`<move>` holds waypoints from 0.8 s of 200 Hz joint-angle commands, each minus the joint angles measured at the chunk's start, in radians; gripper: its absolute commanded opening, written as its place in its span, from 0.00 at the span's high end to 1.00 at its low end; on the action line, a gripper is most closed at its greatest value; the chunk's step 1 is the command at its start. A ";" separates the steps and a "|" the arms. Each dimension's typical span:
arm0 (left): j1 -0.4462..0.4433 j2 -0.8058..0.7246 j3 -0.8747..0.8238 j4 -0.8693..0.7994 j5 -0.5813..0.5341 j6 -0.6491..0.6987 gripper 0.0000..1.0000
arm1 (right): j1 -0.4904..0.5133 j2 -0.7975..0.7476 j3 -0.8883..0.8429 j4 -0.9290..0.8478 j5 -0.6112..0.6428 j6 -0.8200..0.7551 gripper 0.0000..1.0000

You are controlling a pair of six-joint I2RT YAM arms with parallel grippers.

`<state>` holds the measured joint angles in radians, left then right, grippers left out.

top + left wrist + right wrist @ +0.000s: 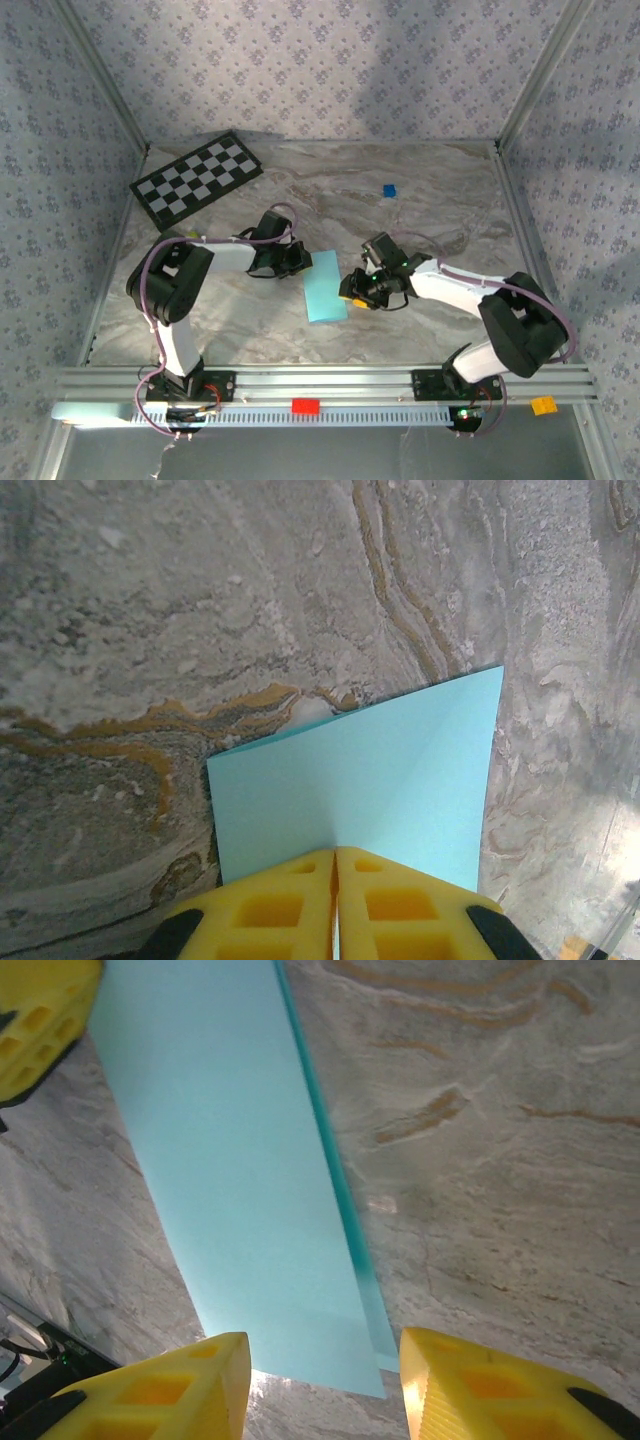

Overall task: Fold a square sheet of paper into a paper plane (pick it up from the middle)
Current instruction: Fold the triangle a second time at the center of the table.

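Top external: paper [325, 288], long axis near-far

**Desk:** What lies at the back of the marble-patterned table [330, 195]?

**Photographer:** A black-and-white checkerboard [197, 178], flat in the far left corner and turned at an angle to the table's edges. A tiny blue cube [389, 190] sits toward the far right, well apart from the board.

**Desk:** And the surroundings?

**Photographer:** Pale wallpaper [300, 60] with small purple flowers covers three sides, with metal posts running up at the corners. A ribbed aluminium rail [330, 380] spans the near edge. A red block [305, 405] sits near its middle, and an orange block [543, 405] lies by its right end.

**Desk:** The tabletop up close?

**Photographer:** Grey stone swirls crossed by rust-brown veins.
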<state>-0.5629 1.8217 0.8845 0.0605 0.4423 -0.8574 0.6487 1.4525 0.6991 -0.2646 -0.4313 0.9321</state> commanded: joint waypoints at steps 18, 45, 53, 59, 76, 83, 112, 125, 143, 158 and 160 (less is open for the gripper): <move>0.008 0.036 -0.029 -0.048 -0.022 0.007 0.91 | 0.009 0.033 -0.030 0.055 -0.050 0.051 0.56; 0.007 0.033 -0.031 -0.050 -0.022 0.006 0.91 | 0.010 0.060 -0.027 0.062 -0.069 0.054 0.56; 0.008 0.033 -0.030 -0.050 -0.022 0.005 0.91 | 0.014 0.062 -0.027 0.058 -0.060 0.056 0.56; 0.008 0.033 -0.028 -0.050 -0.021 0.006 0.91 | 0.017 0.065 -0.028 0.060 -0.057 0.057 0.56; 0.007 0.033 -0.027 -0.052 -0.020 0.006 0.91 | 0.022 0.070 -0.029 0.083 -0.068 0.060 0.58; 0.006 0.032 -0.026 -0.051 -0.020 0.007 0.91 | 0.024 0.070 -0.028 0.081 -0.071 0.060 0.58; 0.007 0.033 -0.023 -0.054 -0.020 0.006 0.91 | 0.026 0.062 -0.035 0.136 -0.095 0.065 0.60; 0.007 0.032 -0.022 -0.054 -0.019 0.007 0.91 | 0.023 0.061 -0.038 0.172 -0.112 0.067 0.60; 0.007 0.035 -0.019 -0.054 -0.014 0.012 0.91 | 0.022 0.060 -0.040 0.204 -0.119 0.073 0.60; 0.007 0.036 -0.016 -0.057 -0.013 0.014 0.91 | 0.021 0.065 -0.036 0.208 -0.123 0.068 0.60; 0.006 0.036 -0.016 -0.057 -0.011 0.013 0.91 | 0.021 0.065 -0.036 0.208 -0.123 0.067 0.60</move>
<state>-0.5617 1.8217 0.8825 0.0643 0.4461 -0.8570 0.6682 1.5085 0.6701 -0.0944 -0.5232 0.9878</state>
